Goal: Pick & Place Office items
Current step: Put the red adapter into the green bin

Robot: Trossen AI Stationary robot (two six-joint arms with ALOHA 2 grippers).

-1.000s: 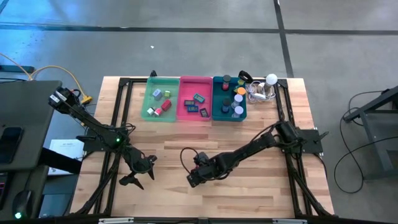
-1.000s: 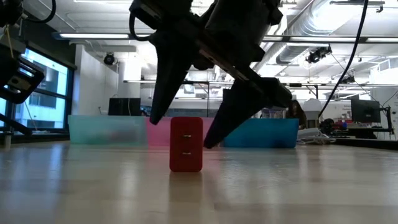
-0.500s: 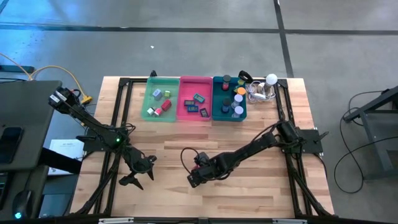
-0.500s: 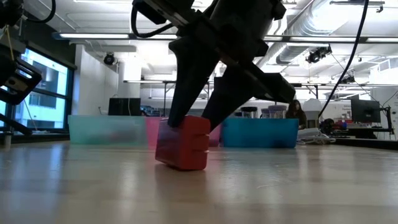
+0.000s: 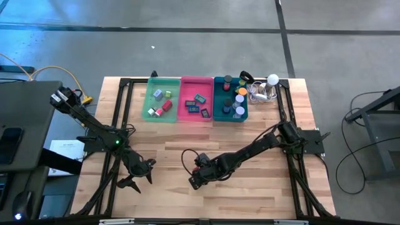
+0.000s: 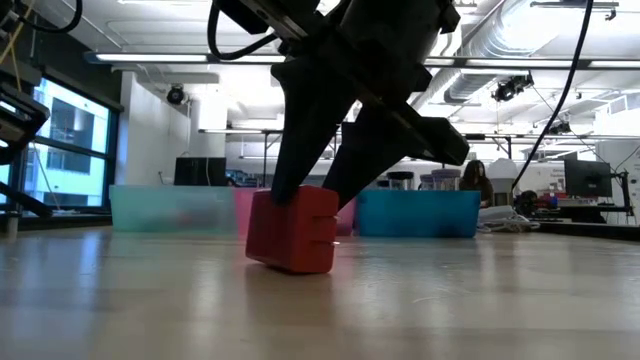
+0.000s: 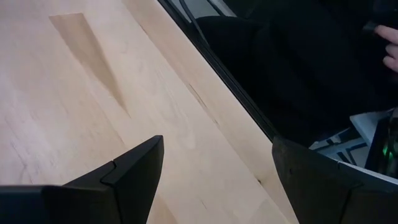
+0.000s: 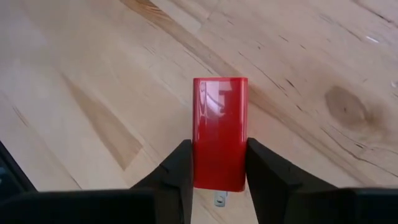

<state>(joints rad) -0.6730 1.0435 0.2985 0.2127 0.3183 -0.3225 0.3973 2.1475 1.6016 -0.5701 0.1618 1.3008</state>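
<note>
One red block (image 8: 219, 132) sits pinched btwn my right gripper (image 8: 217, 168) jaws, lower centre of high view, tilted w/ one edge on the tabletop (image 5: 250, 137), prob so I can lift it toward the trays; left gripper (image 5: 136, 174) idles lower left, jaws wide.

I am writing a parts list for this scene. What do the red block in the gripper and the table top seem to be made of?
Red block: probably glossy plastic, since its smooth face shows bright reflections; a small metal-looking prong sticks out at one end. The right gripper is closed on it.
Table top: light wood in planks, with visible grain, seams and a dark knot; the finish looks matte to slightly satin.
</note>
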